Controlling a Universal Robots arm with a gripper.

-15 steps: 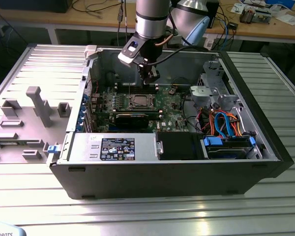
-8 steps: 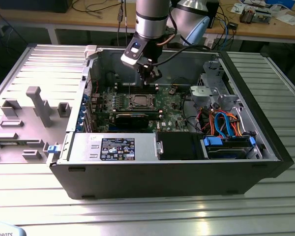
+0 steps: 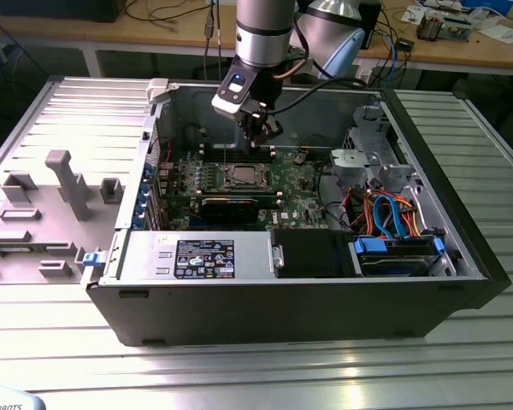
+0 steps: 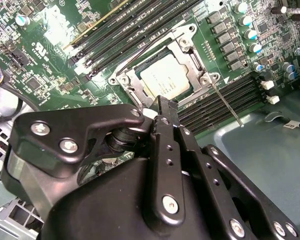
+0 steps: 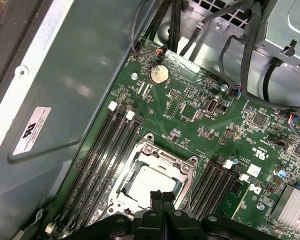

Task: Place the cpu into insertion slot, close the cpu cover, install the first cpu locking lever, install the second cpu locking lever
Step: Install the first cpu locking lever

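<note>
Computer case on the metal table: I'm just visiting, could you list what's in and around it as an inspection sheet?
Surface: ribbed metal table, with an open computer case on it.
Job's things: chip lies flat on the green board; cover plate is down around it; a thin lever juts out beside the plate.
Clutter: grey plastic parts at the exterior view's left.
Gripper: black gripper hangs over the chip, jaws together, nothing held.
Cables: orange and blue cables inside the case, at the exterior view's right.
Surroundings: wooden bench behind, strewn with wires.

cpu (image 4: 165, 81) under cpu cover (image 4: 134, 88), gripper (image 4: 163, 109) near
</note>
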